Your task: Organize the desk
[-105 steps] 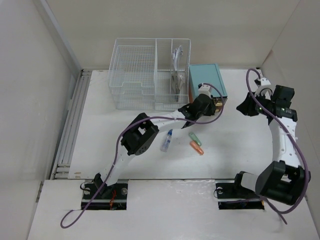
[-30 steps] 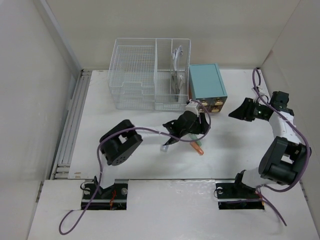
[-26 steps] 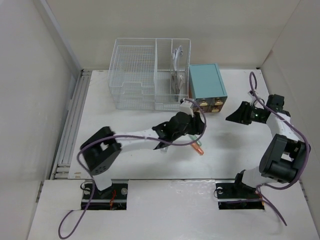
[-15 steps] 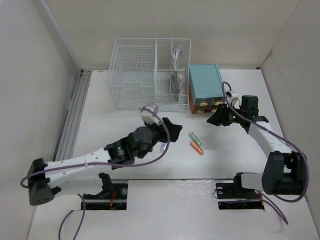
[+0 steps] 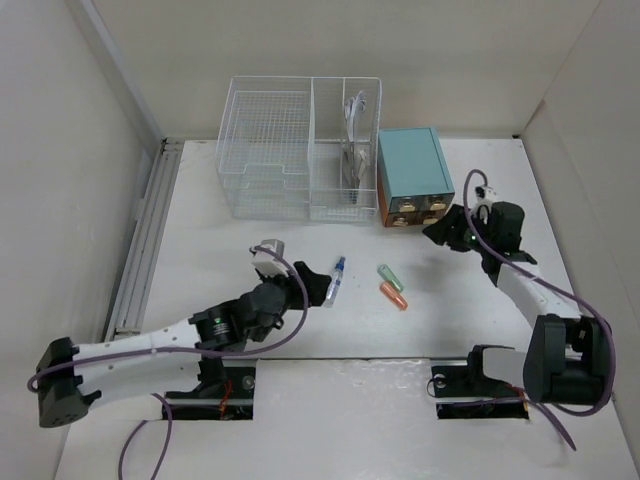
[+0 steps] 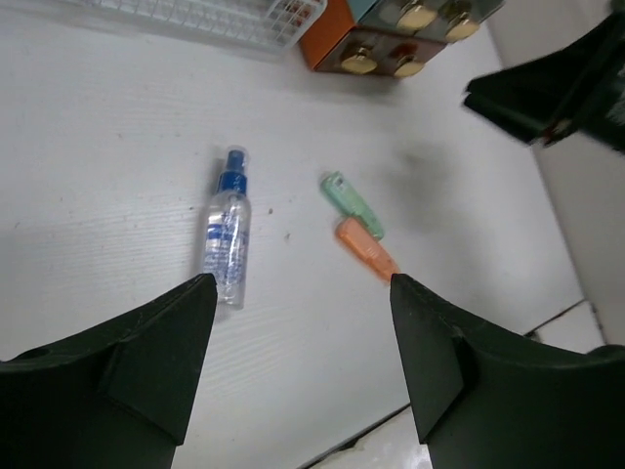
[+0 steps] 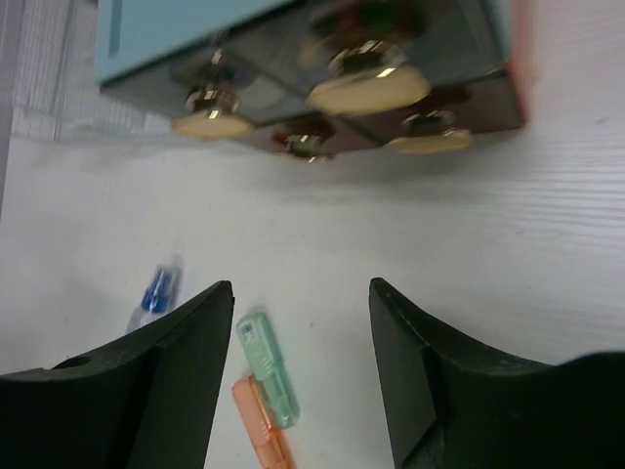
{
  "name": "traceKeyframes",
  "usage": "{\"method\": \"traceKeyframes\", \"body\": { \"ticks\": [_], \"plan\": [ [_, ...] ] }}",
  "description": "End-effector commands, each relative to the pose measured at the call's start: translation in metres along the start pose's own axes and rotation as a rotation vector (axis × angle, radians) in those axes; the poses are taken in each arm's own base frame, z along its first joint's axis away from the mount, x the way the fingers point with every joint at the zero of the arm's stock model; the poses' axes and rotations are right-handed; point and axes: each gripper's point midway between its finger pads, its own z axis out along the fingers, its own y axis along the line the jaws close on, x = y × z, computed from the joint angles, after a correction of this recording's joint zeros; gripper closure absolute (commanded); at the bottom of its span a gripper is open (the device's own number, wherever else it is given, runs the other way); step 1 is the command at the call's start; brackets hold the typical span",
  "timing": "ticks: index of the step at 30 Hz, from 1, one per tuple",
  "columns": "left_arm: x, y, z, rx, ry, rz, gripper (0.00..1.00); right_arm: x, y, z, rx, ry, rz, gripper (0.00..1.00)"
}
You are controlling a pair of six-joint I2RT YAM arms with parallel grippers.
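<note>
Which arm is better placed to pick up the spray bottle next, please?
Left: the left pincer points, open, at the spray bottle just ahead, while the right pincer sits farther off, facing the teal drawer box.

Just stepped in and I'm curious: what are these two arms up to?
They are tidying the white desk. Neither arm holds anything. The left arm's fingers are open, aimed at a small spray bottle, a green case and an orange case lying loose. The right arm's fingers are open, facing the teal drawer box, not touching it.
</note>
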Motion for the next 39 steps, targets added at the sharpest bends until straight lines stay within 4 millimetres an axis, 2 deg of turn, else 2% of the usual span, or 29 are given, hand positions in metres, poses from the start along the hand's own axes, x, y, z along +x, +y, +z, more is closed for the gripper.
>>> {"method": "traceKeyframes", "body": {
  "ticks": [1, 4, 5, 9, 11, 14, 15, 17, 18, 22, 23, 25, 33, 37, 39],
  "plan": [
    [-0.006, -0.024, 0.012, 0.044, -0.022, -0.029, 0.31, -0.035, -0.021, -0.007, 0.075, -0.144, 0.048, 0.37],
    [-0.003, -0.043, 0.02, 0.106, -0.02, -0.049, 0.33, -0.036, -0.039, -0.002, 0.098, -0.126, 0.11, 0.37],
    [-0.002, -0.048, 0.022, 0.127, -0.019, -0.058, 0.33, -0.027, -0.046, 0.006, 0.102, -0.092, 0.141, 0.38],
    [0.006, -0.06, 0.031, 0.165, -0.007, -0.069, 0.34, -0.027, -0.066, 0.018, 0.116, -0.07, 0.207, 0.38],
    [0.007, -0.068, 0.032, 0.186, -0.001, -0.083, 0.34, -0.023, -0.068, 0.028, 0.09, -0.049, 0.243, 0.38],
    [0.015, -0.071, 0.033, 0.194, 0.02, -0.089, 0.35, -0.028, -0.072, 0.035, 0.065, -0.073, 0.278, 0.38],
    [0.015, -0.071, 0.033, 0.194, 0.02, -0.089, 0.35, -0.023, -0.073, 0.04, 0.046, -0.058, 0.296, 0.39],
    [0.021, -0.071, 0.031, 0.196, 0.033, -0.092, 0.35, -0.032, -0.072, 0.046, 0.02, -0.086, 0.309, 0.39],
    [0.019, -0.073, 0.031, 0.201, 0.03, -0.109, 0.35, -0.026, -0.074, 0.052, 0.007, -0.07, 0.333, 0.39],
    [0.029, -0.063, 0.031, 0.182, 0.047, -0.117, 0.35, -0.029, -0.073, 0.064, -0.058, -0.088, 0.385, 0.39],
    [0.029, -0.063, 0.031, 0.182, 0.047, -0.117, 0.35, -0.038, -0.069, 0.065, -0.093, -0.122, 0.364, 0.39],
    [0.031, -0.065, 0.03, 0.189, 0.053, -0.115, 0.35, -0.034, -0.073, 0.071, -0.095, -0.12, 0.405, 0.39],
    [0.042, -0.057, 0.034, 0.163, 0.076, -0.102, 0.35, -0.051, -0.069, 0.081, -0.196, -0.191, 0.434, 0.39],
    [0.041, -0.063, 0.037, 0.167, 0.072, -0.096, 0.35, -0.054, -0.071, 0.085, -0.212, -0.207, 0.455, 0.39],
    [0.047, -0.06, 0.039, 0.16, 0.089, -0.085, 0.35, -0.057, -0.07, 0.085, -0.224, -0.219, 0.455, 0.39]
  ]
}}
